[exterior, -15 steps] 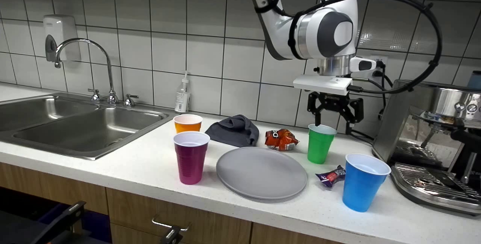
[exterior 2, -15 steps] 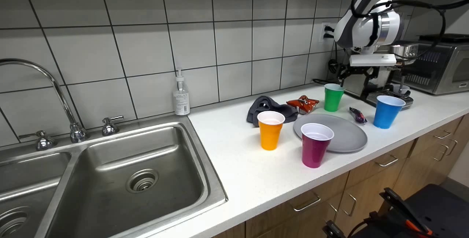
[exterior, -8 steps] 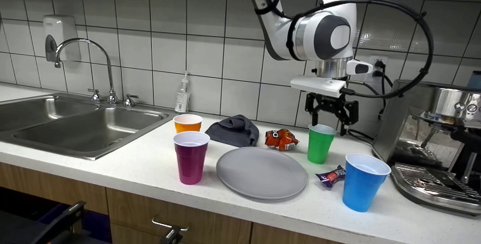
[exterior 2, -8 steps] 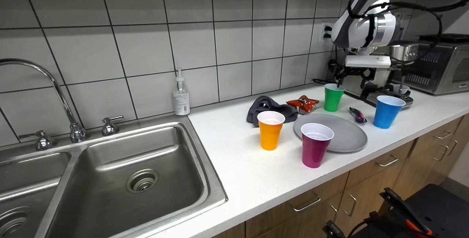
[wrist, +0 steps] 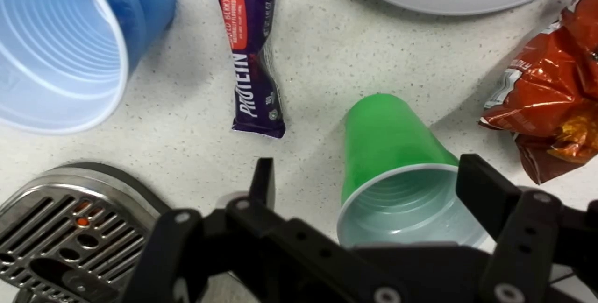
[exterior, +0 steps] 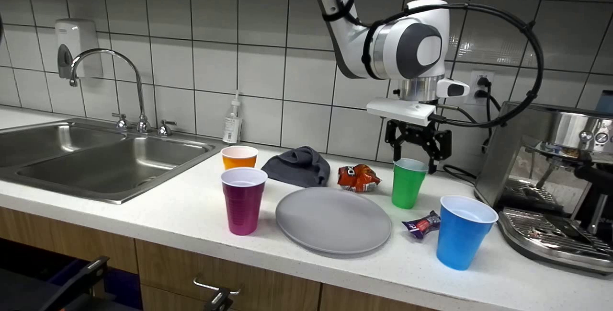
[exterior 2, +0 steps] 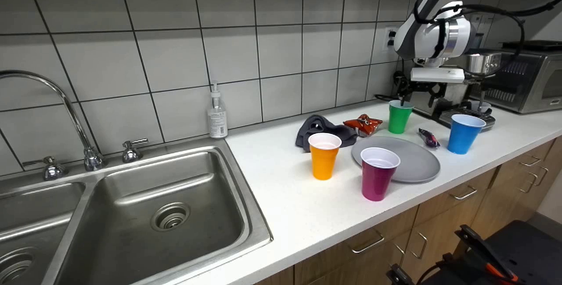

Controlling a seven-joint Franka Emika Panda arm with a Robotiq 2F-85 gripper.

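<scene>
My gripper (wrist: 368,166) stands open at the rim of an upright green cup (wrist: 385,135) with a pale inside. In the wrist view one finger (wrist: 486,191) overlaps the cup's right rim, while the opposite finger (wrist: 262,181) lies well left of the cup over bare counter. Whether the right finger touches the cup, I cannot tell. In an exterior view the gripper (exterior: 414,162) hangs just over the green cup (exterior: 407,189), with part of the rim behind a finger. A purple protein bar (wrist: 254,60) and a blue cup (wrist: 145,9) lie nearby.
A grey plate (exterior: 333,220), a red snack bag (exterior: 358,178) and a dark cloth (exterior: 299,169) rest on the counter. Magenta (exterior: 243,203) and orange (exterior 2: 325,157) cups stand farther along, before the sink (exterior 2: 162,197). The coffee machine (exterior: 550,196) stands close beside; the tiled wall is behind.
Over the last second my gripper has shifted left and somewhat lower in both exterior views, coming closer over the green cup. It has stayed open; the cups and other items have not moved.
</scene>
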